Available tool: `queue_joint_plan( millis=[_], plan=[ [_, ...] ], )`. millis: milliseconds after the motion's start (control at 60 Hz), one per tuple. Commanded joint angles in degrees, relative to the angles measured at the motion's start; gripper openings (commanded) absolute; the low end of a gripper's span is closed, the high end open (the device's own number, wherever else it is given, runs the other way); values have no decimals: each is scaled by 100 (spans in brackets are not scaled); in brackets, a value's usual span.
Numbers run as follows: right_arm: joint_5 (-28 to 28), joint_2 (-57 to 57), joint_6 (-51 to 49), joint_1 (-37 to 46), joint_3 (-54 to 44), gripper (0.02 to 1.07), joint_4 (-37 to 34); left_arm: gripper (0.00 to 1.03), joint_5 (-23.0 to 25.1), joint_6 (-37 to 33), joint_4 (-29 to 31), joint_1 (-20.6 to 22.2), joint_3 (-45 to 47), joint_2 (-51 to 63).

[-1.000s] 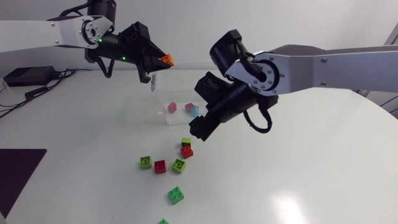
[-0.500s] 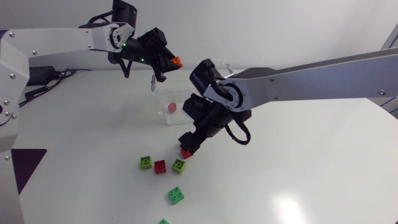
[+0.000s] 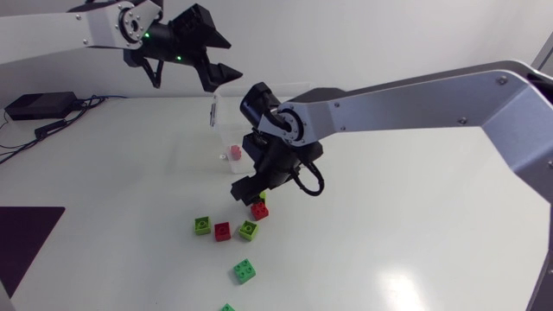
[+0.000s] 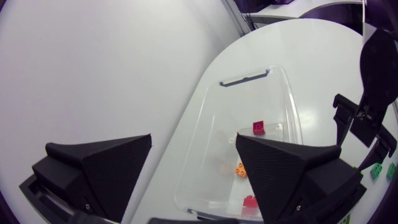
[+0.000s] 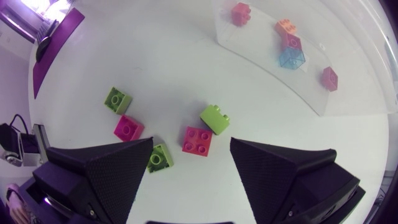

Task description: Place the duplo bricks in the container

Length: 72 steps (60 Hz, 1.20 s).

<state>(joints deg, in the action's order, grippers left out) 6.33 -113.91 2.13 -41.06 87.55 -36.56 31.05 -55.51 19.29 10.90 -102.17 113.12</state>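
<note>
**Bricks: orange one dropped in, red one lined up**

Bricks now lie in two lots, some boxed and some loose. The orange brick (image 4: 240, 168) that the left tool (image 3: 232, 59) was pinching half a second ago lies on the floor of the container (image 4: 246, 77), among a few red ones. That tool hangs above the container's 11 o'clock side, fingers spread, nothing between them. I judge one more brick is home and the left arm is free for another.

The right arm has meanwhile come down lower at the container's 5 o'clock side, as the head view shows it. The right tool (image 5: 191, 144) hovers low over the desk (image 3: 415, 225), fingers spread wide, with a red brick (image 5: 200, 139) under the gap. That looks like the next pick, not yet gripped.

Two neighbours crowd it. A green brick (image 5: 214, 118) sits just ahead of the red one; I cannot tell whether they touch. A second green (image 5: 160, 158) lies close by one fingertip. Either could be nudged or caught as the fingers close.

More loose bricks wait at 6 to 7 o'clock of the container: a green-and-red pair (image 3: 212, 228), then a lone green (image 3: 245, 271) nearer the desk's edge. A black box (image 3: 39, 105) at 9 o'clock and a dark mat (image 3: 26, 242) at 8 o'clock lie well apart from the work.
</note>
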Motion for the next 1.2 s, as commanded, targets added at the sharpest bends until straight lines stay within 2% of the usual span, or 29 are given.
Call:
queue_joint_plan(
  millis=[0, 100, 200, 250, 333, 567, 817, 1183],
  plan=[
    [-53, -255, 393, -7, 280, 92, -212, 98, 7, -83, -92, -44, 540, -545],
    [-53, -492, 464, -16, 579, 91, -466, 98, 33, -224, -356, -61, 1410, -1275],
    [-61, -729, 569, -60, 878, 90, -669, 98, 156, -338, -320, -184, 2070, -1917],
    [-141, -844, 613, -104, 1019, 88, -739, 98, 244, -496, -153, -263, 2333, -2171],
    [-255, -1028, 754, -139, 1194, 87, -818, 98, 384, -988, 462, -448, 2667, -2541],
    [-466, -1380, 1017, -157, 1353, 87, -915, 97, 710, -1982, 1156, -975, 3827, -3323],
    [-545, -1476, 1096, -113, 1379, 88, -950, 96, 771, -2562, 1385, -1257, 4504, -3481],
    [-685, -1828, 1237, -87, 2012, 87, -1205, 96, 762, -3133, 1525, -1292, 5286, -3569]
  ],
)
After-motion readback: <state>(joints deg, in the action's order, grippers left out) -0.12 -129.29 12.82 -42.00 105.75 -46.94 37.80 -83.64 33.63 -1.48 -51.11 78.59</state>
